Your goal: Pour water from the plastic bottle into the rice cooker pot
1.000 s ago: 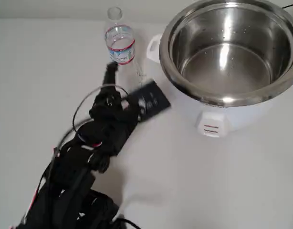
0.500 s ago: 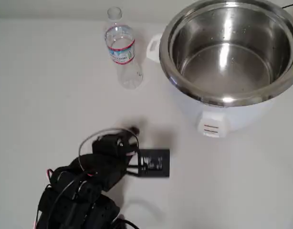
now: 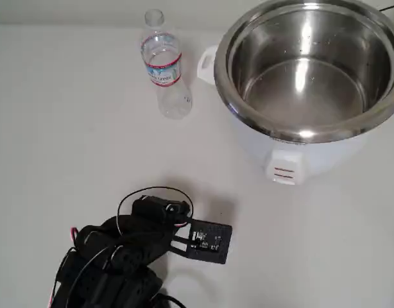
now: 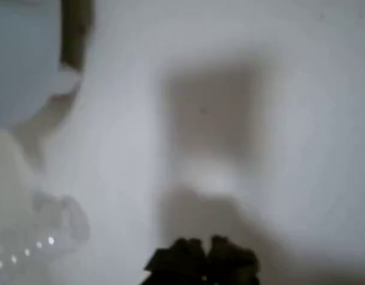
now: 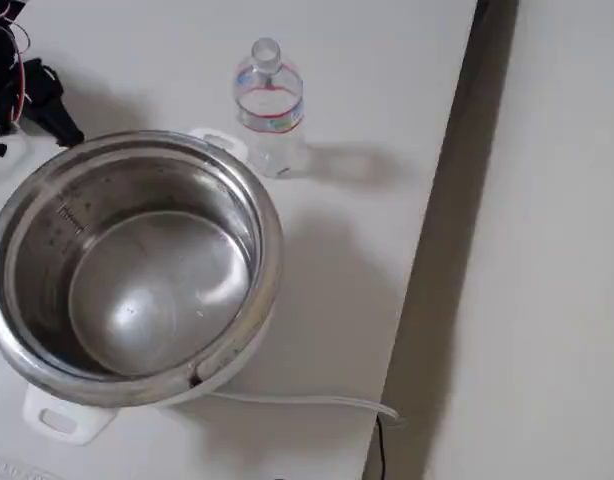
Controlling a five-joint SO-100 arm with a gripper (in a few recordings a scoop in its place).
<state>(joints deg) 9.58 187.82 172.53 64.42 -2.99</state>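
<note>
Plastic bottle (image 3: 163,63) upright, capless, just left of rice cooker pot (image 3: 310,67) in overhead view. Light, thin-walled, crushable; best gripped gently at label. Gripper (image 3: 174,226) well apart, near edge; jaws shut.

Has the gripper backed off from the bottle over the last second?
Yes. In the overhead view the gripper has pulled away from the plastic bottle, toward the lower edge, well below the rice cooker pot. The bottle stays upright beside the pot.
</note>
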